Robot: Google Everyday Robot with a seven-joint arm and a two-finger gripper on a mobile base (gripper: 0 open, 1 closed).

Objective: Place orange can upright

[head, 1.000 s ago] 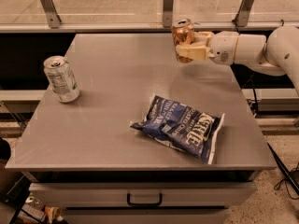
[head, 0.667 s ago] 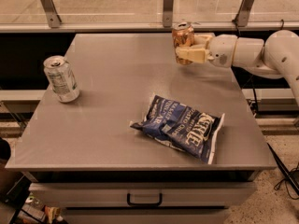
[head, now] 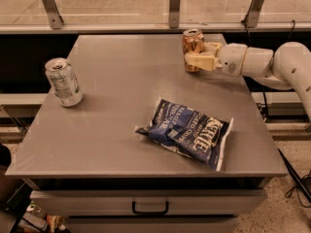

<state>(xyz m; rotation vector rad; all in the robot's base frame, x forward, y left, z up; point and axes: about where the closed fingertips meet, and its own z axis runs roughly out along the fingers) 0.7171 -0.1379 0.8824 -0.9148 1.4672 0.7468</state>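
Vs. a sec ago: the orange can (head: pixel 193 43) and the gripper (head: pixel 195 60) have come down a little toward the desk (head: pixel 121 72), w/ next to no sideways drift. Gripper is clamped on the can's lower half from the right; can is upright, pull tab up, at the far right part of the desk. Its base looks at or just above the surface, can't tell if touching. My read: the placing step is nearly done, what's left is set-down, let go, back off w/o tipping it.

Desk top is flat, grey, matte. Silver-white can (head: pixel 63 81) stands upright near the left edge, well apart. Blue Kettle chip bag (head: pixel 187 134) lies flat, front-center-right, between the camera and the orange can but not touching it. Drawer w/ dark handle (head: pixel 150 208) under the front edge. Behind: glass panels w/ metal posts (head: pixel 174 6). Speckled floor and cables at lower right.
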